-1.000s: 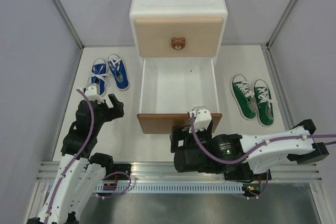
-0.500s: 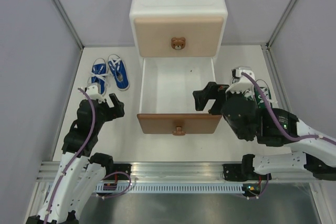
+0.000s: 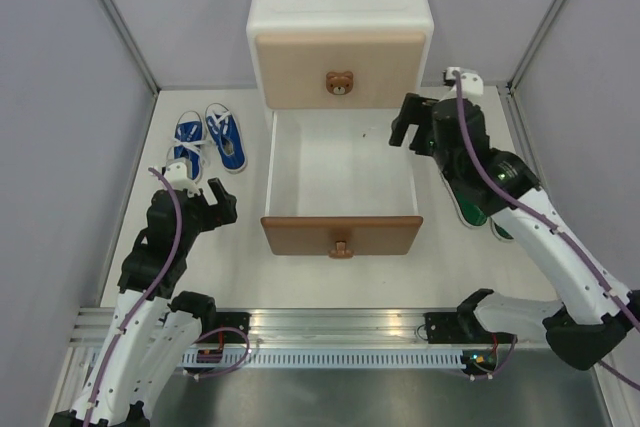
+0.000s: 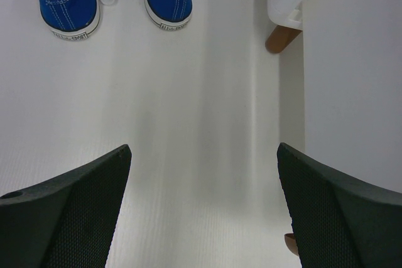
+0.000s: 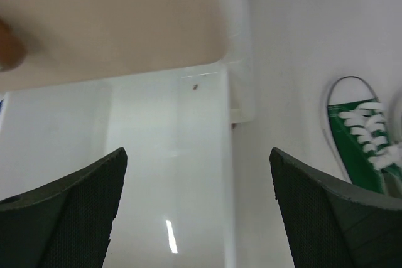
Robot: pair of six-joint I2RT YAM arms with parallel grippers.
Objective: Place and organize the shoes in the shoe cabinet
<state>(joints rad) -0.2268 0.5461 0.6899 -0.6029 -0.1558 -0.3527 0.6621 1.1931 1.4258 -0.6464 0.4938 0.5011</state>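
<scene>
From the overhead view I see the shoe cabinet (image 3: 340, 7) at the top centre of the frame. Its beige upper drawer (image 3: 300, 67) is closed, with the bear knob (image 3: 340, 83) facing the arms. The lower drawer (image 3: 340, 162) is pulled out toward the bottom of the frame, with its white floor showing and its brown front (image 3: 300, 235) nearest the bases.

The blue shoes (image 3: 210, 139) sit side by side on the table (image 3: 200, 267) in the upper left, just left of the open drawer. My left gripper (image 3: 205, 207) hangs below them in the frame, apart from them. Its jaws are spread wide and it holds nothing. In the left wrist view both blue shoes sit at the top edge, and a brown cabinet foot (image 4: 281, 37) is in the upper right.

The green shoes (image 3: 472, 209) lie right of the drawer, mostly hidden under my right arm. My right gripper (image 3: 410, 125) is at the drawer's far right corner, close beside the cabinet body, with its jaws released wide and nothing between them. In the right wrist view one green shoe is at the right edge and the drawer's side wall runs down the middle
</scene>
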